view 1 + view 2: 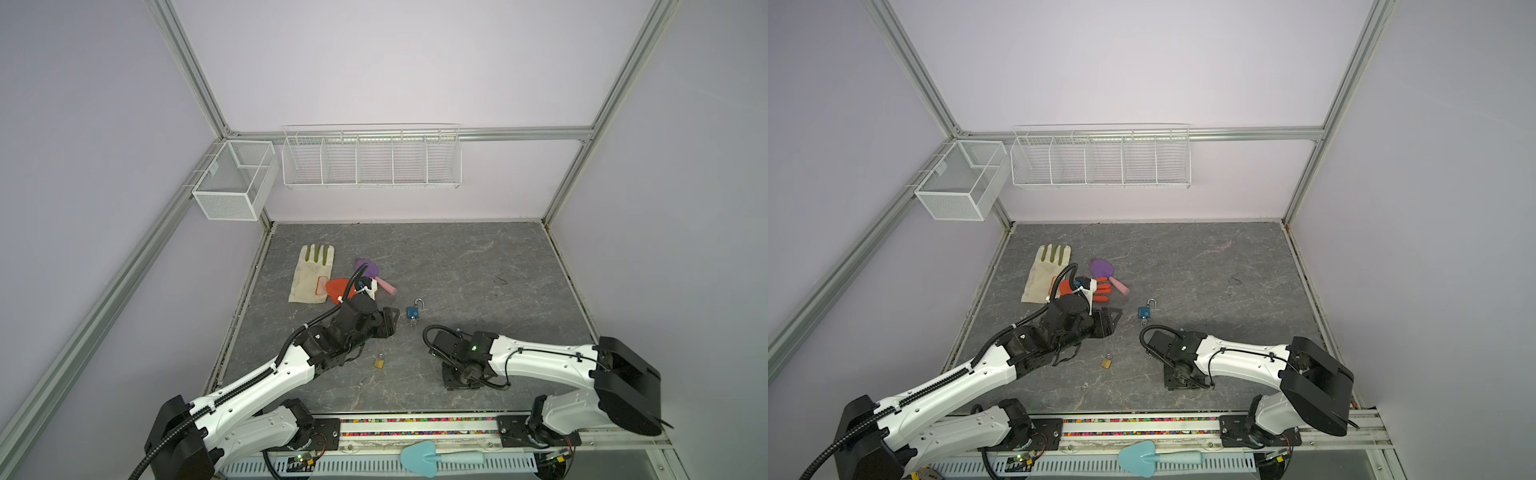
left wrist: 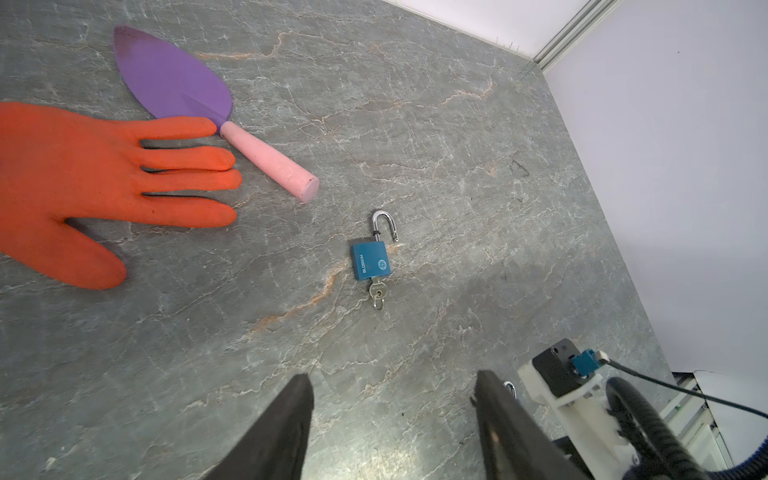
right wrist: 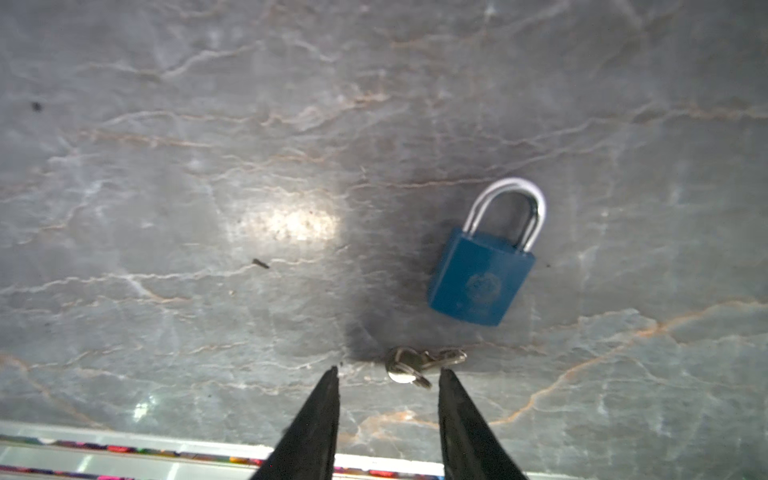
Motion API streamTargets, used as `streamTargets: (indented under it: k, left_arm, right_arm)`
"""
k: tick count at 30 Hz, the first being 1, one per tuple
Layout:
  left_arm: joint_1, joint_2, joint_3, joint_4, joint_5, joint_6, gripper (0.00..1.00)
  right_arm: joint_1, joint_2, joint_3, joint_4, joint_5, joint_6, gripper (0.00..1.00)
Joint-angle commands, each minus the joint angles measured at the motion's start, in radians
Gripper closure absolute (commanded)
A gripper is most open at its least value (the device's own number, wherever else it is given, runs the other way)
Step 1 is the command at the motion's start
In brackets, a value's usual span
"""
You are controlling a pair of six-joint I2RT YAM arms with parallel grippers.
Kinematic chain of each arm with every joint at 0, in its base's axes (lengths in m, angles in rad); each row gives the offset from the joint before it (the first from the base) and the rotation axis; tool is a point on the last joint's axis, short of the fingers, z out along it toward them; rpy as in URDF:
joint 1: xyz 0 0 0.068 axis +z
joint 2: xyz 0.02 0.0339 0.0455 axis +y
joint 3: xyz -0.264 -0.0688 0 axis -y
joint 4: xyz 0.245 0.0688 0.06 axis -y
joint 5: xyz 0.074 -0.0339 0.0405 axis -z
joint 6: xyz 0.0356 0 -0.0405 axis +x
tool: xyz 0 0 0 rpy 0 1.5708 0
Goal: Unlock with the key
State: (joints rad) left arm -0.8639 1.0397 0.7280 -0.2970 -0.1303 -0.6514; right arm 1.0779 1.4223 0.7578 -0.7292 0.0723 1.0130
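Right arm [image 1: 548, 361] and left arm [image 1: 249, 386] fill the front of both top views, both bent in over the grey table [image 1: 478, 270]. Clutter on the table's left, not task items: white glove [image 1: 311, 274], orange glove [image 2: 75, 178], purple trowel [image 2: 174, 79].

Left gripper [image 2: 393, 376]: jaws wide apart, nothing between them, aimed at the open blue padlock [image 2: 371, 259] well ahead. Right gripper [image 3: 389, 369]: points down, jaws apart, gripping nothing.

That open blue padlock lies flat mid-table with its shackle sprung and the inserted key [image 2: 377, 291] in its base; it looks done. Shut blue padlock [image 3: 482, 282] lies flat under the right arm, hidden in both top views, shackle seated. Brass padlock [image 1: 378, 362] sits between the arms, too small to judge.

Loose keys [image 3: 424, 361] on a ring lie just off the right fingertips, near the shut blue padlock but not touching it.

Likely step: right gripper picks up the loose keys. They sit off-centre toward one finger, so it should shift sideways first. It should then lower until the tips meet the table and pinch a key head, not the ring, leaving the blade sticking out. Thin metal on hard stone will probably skid, so it should close slowly. Left gripper should then steady the lock body.
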Motion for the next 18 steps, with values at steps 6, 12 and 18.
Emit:
streamTargets:
  k: [6,12,18]
  left_arm:
    - [0.005,-0.006,0.003,-0.01,0.001,-0.011,0.38]
    - [0.004,0.005,0.003,0.002,0.007,-0.019,0.38]
    - [0.005,0.013,0.006,0.007,0.011,-0.02,0.38]
  right_arm:
    - [-0.012,-0.026,-0.039,0.042,-0.036,-0.078,0.61]
    - [-0.006,-0.044,-0.04,0.04,-0.043,-0.082,0.64]
    - [0.004,-0.025,-0.027,0.04,-0.042,-0.089,0.68]
